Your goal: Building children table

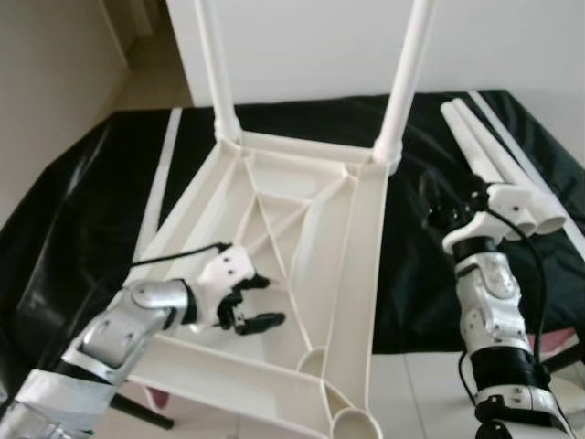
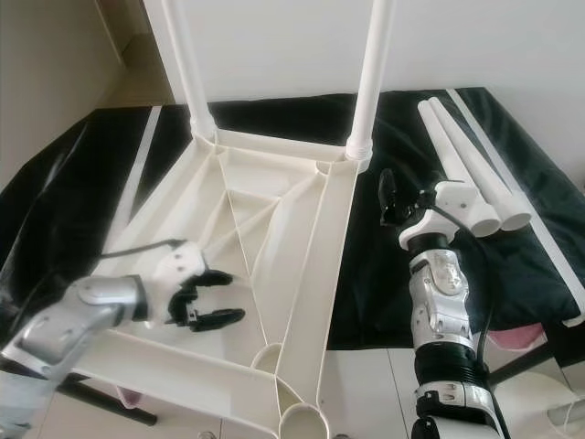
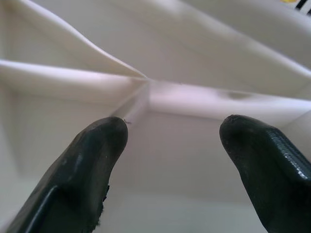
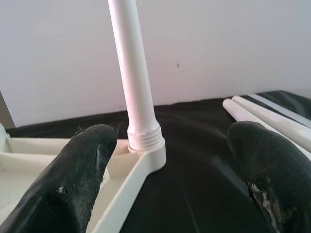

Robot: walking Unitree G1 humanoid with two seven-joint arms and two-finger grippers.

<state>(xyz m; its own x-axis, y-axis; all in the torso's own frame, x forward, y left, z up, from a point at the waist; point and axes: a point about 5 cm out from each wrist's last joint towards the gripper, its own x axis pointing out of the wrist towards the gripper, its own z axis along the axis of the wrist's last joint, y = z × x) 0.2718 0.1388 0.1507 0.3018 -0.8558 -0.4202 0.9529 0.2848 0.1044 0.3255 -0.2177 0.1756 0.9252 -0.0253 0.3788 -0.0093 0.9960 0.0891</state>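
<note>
White plastic children's table top (image 1: pixel 356 256) upside down on a black sheet (image 1: pixel 82 210), ribbed underside facing up, near edge hanging past the sheet toward the robot. Two white legs already standing upright in the far corner sockets: far-left leg (image 1: pixel 213 64) and far-right leg (image 1: pixel 407 73). Empty round socket (image 1: pixel 355 426) at the near right corner, a curved rib pocket just beside it. Two loose table legs (image 1: pixel 484 155) lying side by side on the sheet, right of the top, well apart from it. Left gripper (image 1: pixel 254 311) low inside the frame near the near-left rail, fingers (image 3: pixel 92 160) spread wide, holding nothing, pointed at a junction of ribs (image 3: pixel 146 87). Right gripper (image 2: pixel 391 197) raised over the sheet between the table top's right edge and the loose legs, fingers (image 4: pixel 82 170) spread wide, empty, aimed at the base of the far-right leg. Pale floor tiles (image 1: pixel 420 393) below the sheet's near edge.
</note>
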